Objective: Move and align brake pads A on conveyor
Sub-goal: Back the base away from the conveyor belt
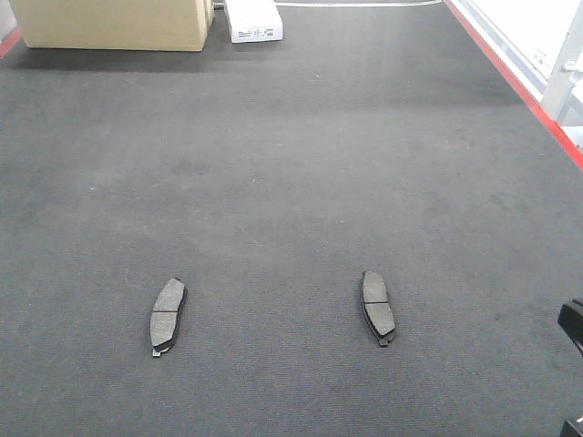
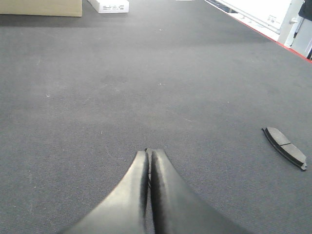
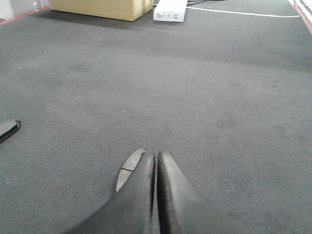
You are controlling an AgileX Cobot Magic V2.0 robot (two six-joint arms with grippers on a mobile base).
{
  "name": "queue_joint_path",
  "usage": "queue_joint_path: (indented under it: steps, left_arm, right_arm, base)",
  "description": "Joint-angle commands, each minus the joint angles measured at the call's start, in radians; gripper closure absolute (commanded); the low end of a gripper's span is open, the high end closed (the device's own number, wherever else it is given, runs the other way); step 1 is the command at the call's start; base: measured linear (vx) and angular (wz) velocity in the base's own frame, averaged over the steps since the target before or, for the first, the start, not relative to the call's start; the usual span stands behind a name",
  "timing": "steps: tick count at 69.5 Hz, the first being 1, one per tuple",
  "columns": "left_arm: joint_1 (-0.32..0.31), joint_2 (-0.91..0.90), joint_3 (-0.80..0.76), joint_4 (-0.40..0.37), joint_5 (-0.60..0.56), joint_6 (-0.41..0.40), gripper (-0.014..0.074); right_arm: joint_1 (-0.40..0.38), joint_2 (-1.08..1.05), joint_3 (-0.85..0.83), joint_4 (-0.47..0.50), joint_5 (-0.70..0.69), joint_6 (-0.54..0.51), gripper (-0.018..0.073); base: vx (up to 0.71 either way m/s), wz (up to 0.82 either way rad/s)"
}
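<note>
Lying flat on the conveyor (image 1: 291,164), two pads sit well away from the box (image 1: 114,23), which stands at the far left end. We see the left pad (image 1: 168,316) roughly straight out from the box toward the near edge, its long side running nearly toward the box and tilted slightly right. The right pad (image 1: 378,308) lies well to the right of that line, about as far from the box's end, and tilts slightly the other way. The far ends of the two pads therefore lean toward each other, and the pads are well apart.

A white box (image 1: 253,20) stands just right of the box, and a white cable (image 3: 243,12) runs on rightward from it. A red stripe (image 1: 519,86) edges the conveyor far to the right of the box.

Our left end effector (image 2: 148,152) is closed, fingers pressed together with nothing between them. It points toward the box end with one pad mostly hidden behind its fingers, and the other pad lies off to its right, apart from it.

Our right end effector (image 3: 156,155) is likewise closed and empty. A pad shows just left of its fingers, partly hidden by them, but they do not touch.
</note>
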Motion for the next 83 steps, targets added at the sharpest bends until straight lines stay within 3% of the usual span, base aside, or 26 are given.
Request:
queue_joint_path:
  steps: [1,83]
  left_arm:
    - [-0.006,0.009,-0.023,0.006,-0.076,-0.002,0.0603]
    - [-0.006,0.009,-0.023,0.006,-0.076,-0.002,0.0603]
  right_arm:
    - [-0.002,0.006,-0.028,0.000,-0.074,-0.009,0.0566]
    - [-0.002,0.006,-0.028,0.000,-0.072,-0.009,0.0566]
  base:
    - [0.01,-0.03]
    - [-0.12,-0.04]
